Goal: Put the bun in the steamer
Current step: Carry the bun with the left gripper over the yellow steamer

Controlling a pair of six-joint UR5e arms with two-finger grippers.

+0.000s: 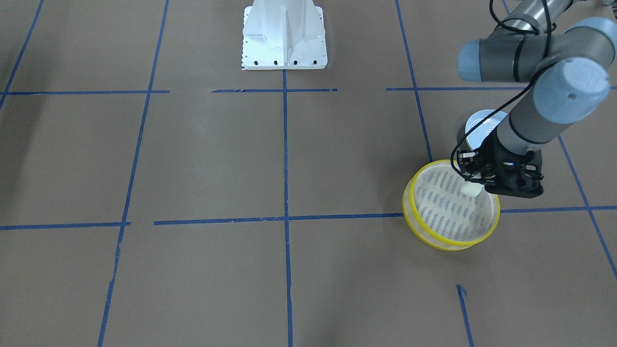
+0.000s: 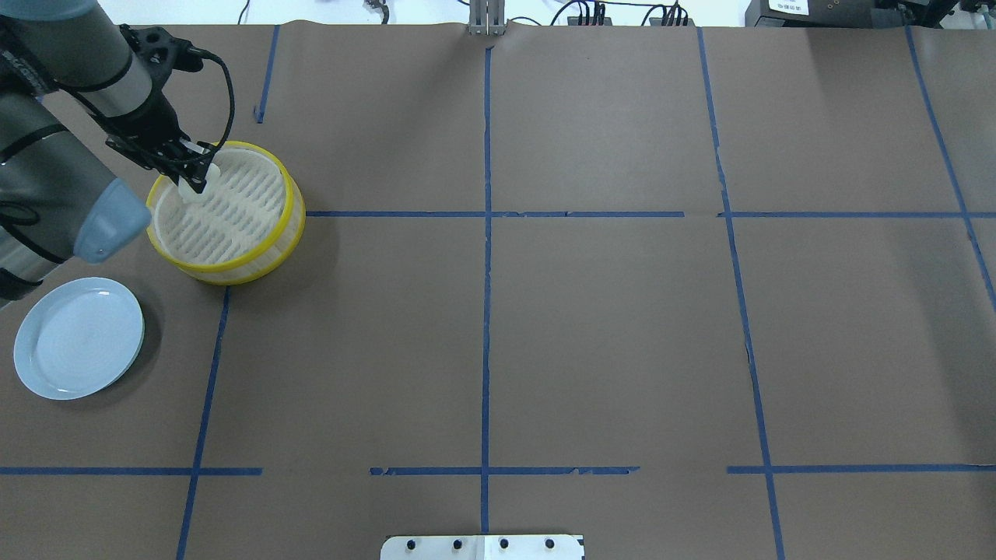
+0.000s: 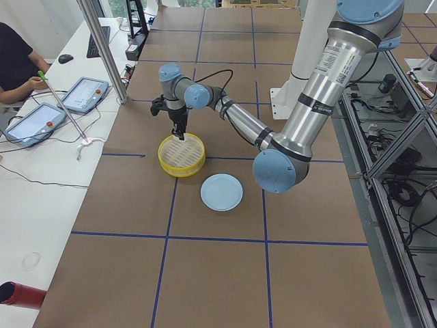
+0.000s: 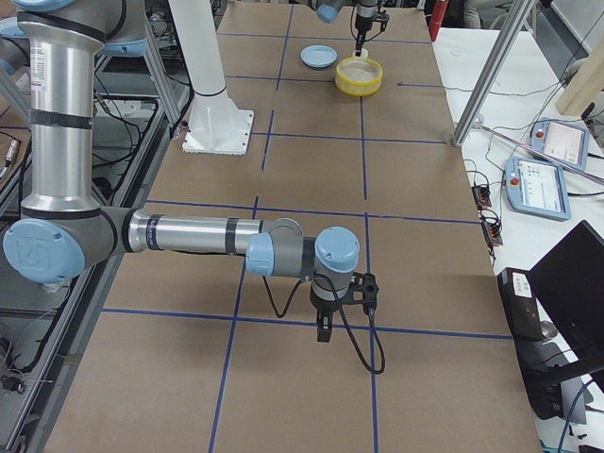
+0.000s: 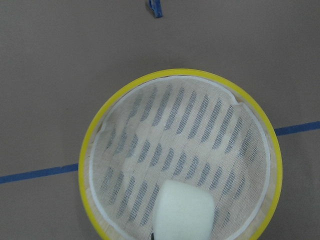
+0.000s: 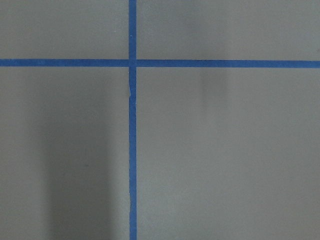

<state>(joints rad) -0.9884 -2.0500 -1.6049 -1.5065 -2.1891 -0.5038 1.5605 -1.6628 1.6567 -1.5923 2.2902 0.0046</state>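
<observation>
Bun (image 5: pixel 182 210) gripped in left claw (image 2: pixel 192 180) over steamer (image 5: pixel 86 150) on taped table (image 2: pixel 622 327); right claw (image 4: pixel 324 330) unclear.

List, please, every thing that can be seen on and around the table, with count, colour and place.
bun: one, cream-white, in the left hand, over the steamer floor near its rim
steamer: one, yellow rims, pale slotted floor, on the table at the robot's left
plate: one, light blue, on the table beside the steamer, not touching it
table: one, brown cover with blue tape lines
pedestal: one, white, middle of the table's robot-side edge
teach pendants: two, grey, on the white side bench
left hand: one, black, shut on the bun
right hand: one, black, low over the table, far from the steamer; open or shut unclear
</observation>
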